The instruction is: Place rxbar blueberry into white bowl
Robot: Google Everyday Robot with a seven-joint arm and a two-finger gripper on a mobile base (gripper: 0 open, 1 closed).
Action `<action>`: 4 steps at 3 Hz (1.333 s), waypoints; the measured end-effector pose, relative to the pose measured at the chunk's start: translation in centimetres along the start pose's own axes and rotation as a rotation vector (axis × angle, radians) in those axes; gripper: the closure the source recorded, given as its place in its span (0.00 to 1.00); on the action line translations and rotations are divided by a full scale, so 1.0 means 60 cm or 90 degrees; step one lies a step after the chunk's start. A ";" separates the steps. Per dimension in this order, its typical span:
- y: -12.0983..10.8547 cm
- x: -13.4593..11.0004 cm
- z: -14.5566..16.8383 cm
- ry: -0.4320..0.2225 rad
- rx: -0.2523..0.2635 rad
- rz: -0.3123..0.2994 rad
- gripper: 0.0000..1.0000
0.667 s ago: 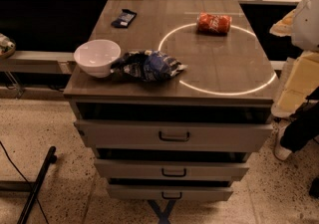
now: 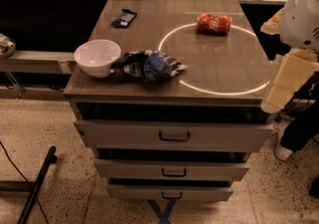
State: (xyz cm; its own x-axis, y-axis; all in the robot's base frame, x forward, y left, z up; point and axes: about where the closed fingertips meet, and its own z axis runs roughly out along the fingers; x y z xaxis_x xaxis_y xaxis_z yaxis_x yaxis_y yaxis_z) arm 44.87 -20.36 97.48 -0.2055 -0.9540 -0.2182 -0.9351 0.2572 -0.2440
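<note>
Robot arm (image 2: 291, 76) shows, at right edge beside drawer cabinet (image 2: 214, 68); gripper in view. Nearest arm: red-orange soda can (image 2: 214, 23), lying on side. Farther across: crumpled chip bag (image 2: 149, 64), right against white bowl (image 2: 97, 57), inside bare white. Farthest, back corner: rxbar blueberry (image 2: 123, 18), flat on top, well apart from bowl.

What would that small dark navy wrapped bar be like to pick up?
The small dark navy snack bar lies flat, so it probably won't roll. It looks thin, likely light and hard to get under. The tool is in view with the arm at right.
</note>
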 end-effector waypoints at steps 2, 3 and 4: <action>-0.178 -0.193 0.062 -0.125 0.048 -0.028 0.00; -0.277 -0.199 0.082 -0.256 0.045 -0.012 0.00; -0.354 -0.204 0.081 -0.331 0.094 0.074 0.00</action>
State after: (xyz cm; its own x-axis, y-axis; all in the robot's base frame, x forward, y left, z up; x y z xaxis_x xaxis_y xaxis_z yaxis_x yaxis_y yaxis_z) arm 68.64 -13.40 100.75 -0.1003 -0.7256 -0.6808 -0.8562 0.4115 -0.3124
